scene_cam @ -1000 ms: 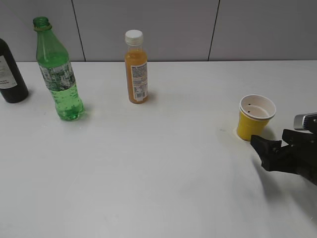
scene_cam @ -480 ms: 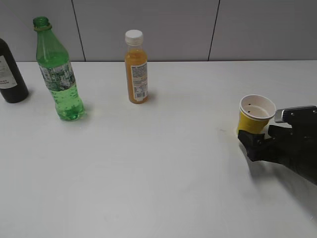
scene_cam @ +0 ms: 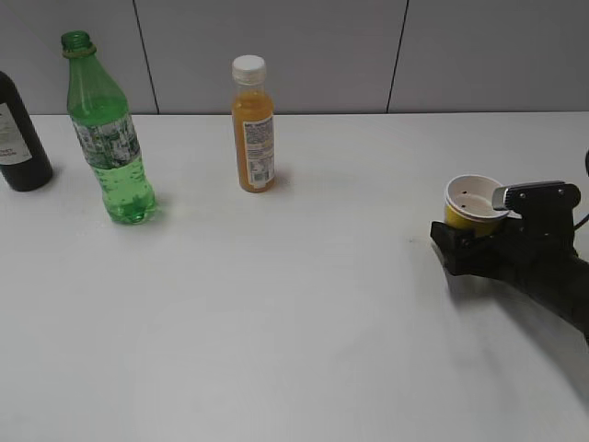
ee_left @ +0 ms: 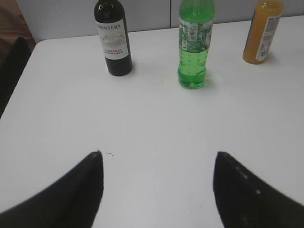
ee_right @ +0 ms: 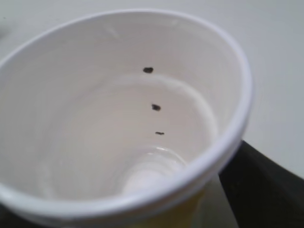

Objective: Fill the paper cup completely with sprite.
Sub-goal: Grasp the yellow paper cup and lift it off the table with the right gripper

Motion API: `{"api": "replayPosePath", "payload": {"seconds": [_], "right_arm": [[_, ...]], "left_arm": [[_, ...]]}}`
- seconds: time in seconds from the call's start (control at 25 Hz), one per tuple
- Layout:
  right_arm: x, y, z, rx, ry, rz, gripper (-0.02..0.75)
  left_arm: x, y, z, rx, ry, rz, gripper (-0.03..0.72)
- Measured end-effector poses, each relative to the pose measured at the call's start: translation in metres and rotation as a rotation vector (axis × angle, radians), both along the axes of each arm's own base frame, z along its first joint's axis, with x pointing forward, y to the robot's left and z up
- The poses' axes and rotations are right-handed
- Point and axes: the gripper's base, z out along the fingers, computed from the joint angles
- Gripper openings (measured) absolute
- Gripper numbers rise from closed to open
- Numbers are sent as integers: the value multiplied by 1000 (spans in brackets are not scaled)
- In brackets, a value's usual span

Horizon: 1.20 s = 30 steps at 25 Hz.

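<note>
The paper cup, yellow outside and white inside, stands upright at the right of the table; it is empty with a few dark specks inside. It fills the right wrist view. My right gripper is open, with its jaws either side of the cup's lower body; one dark finger shows just apart from the cup wall. The green Sprite bottle, capped and about a third full, stands at the far left, and shows in the left wrist view. My left gripper is open and empty above bare table.
An orange juice bottle with a white cap stands at the back middle and shows in the left wrist view. A dark wine bottle stands at the far left edge, left of the Sprite. A grey wall runs behind the table.
My right gripper has moved back and left from in front of the cup until its jaws are around the cup. The cup and bottles have not moved.
</note>
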Motion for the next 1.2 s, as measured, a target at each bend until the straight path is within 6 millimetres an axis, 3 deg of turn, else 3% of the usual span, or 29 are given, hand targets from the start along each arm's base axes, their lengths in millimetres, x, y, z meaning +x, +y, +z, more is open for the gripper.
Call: {"api": "replayPosePath", "payload": {"seconds": [0.48,0.96,1.2], "right_arm": [[22,5,-13,5,-27,30,687],[22,6,-13,5,-27,38,457],[21,11,-7,1,-46,102,457]], "left_arm": [[0,0,0,0,0,0,552],[0,0,0,0,0,0,552],[0,0,0,0,0,0,552]]}}
